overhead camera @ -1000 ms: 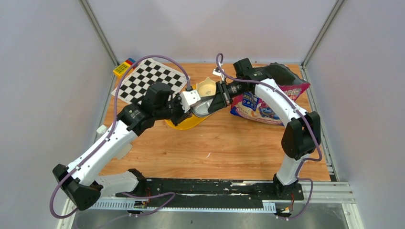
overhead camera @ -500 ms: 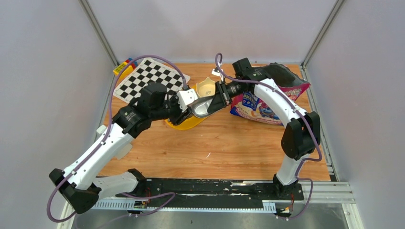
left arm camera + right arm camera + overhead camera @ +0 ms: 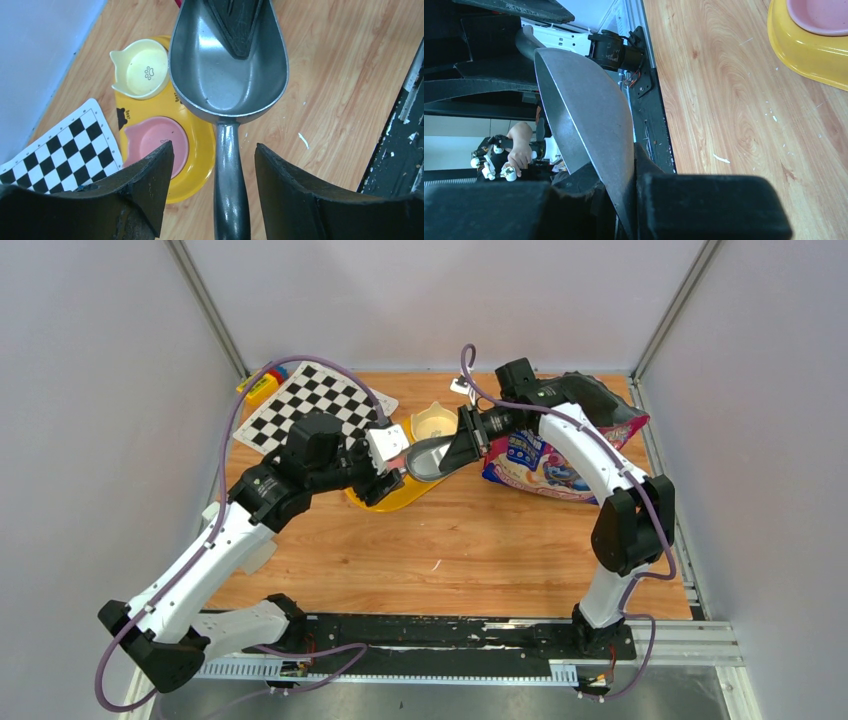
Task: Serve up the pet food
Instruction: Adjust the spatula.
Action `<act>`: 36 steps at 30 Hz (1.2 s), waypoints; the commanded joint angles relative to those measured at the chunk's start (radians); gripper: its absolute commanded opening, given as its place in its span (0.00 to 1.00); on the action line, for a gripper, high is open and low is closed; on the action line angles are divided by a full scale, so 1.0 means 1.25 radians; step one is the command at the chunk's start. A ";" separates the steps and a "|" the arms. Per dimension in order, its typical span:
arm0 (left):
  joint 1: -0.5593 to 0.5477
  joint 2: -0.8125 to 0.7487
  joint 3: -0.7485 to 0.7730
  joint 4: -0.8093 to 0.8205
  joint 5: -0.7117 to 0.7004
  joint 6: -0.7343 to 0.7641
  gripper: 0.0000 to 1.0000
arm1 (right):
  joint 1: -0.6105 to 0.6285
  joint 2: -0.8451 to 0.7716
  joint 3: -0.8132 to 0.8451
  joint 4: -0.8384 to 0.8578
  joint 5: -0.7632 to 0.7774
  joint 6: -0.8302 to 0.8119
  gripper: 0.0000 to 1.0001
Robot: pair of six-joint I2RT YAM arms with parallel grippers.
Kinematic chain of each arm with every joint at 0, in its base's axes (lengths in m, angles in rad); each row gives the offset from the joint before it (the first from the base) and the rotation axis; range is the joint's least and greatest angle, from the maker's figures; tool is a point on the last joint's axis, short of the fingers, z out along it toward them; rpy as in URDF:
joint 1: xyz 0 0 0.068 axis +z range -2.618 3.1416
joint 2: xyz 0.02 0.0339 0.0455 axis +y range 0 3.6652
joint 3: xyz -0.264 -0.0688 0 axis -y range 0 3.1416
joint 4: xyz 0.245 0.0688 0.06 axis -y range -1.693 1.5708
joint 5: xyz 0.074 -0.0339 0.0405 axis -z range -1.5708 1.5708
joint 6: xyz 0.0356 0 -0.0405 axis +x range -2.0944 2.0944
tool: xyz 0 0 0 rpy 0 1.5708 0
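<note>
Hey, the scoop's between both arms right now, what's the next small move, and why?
Probably close the left fingers on the handle. The left fingers stand open on either side of the handle without touching it, while the right fingers are clamped on the rim of the empty scoop, so the right arm alone seems to hold it.

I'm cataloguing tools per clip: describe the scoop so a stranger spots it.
On the wooden table, look at the far middle, over the yellow feeder. The scoop, rim pinched by the right gripper, is the only grey, long-handled thing.
</note>
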 commanded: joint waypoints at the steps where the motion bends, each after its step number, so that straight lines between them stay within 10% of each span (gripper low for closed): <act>1: 0.003 0.000 0.004 0.028 0.028 0.013 0.68 | -0.005 -0.035 0.038 0.007 -0.069 0.005 0.00; 7: 0.004 0.017 0.008 0.033 0.041 0.008 0.57 | -0.002 -0.033 0.035 0.007 -0.079 0.008 0.00; 16: 0.003 0.016 0.014 0.027 0.033 0.011 0.00 | -0.001 -0.043 0.040 0.007 -0.075 0.010 0.00; 19: 0.003 0.017 0.020 0.026 0.034 0.007 0.00 | -0.001 -0.042 0.045 0.007 -0.057 0.006 0.00; 27: 0.007 0.022 0.037 0.033 0.017 -0.014 0.00 | -0.002 -0.064 0.100 -0.024 0.121 -0.047 0.54; 36: 0.039 0.031 0.065 0.046 -0.011 -0.060 0.00 | -0.001 -0.196 0.248 -0.087 0.488 -0.134 0.66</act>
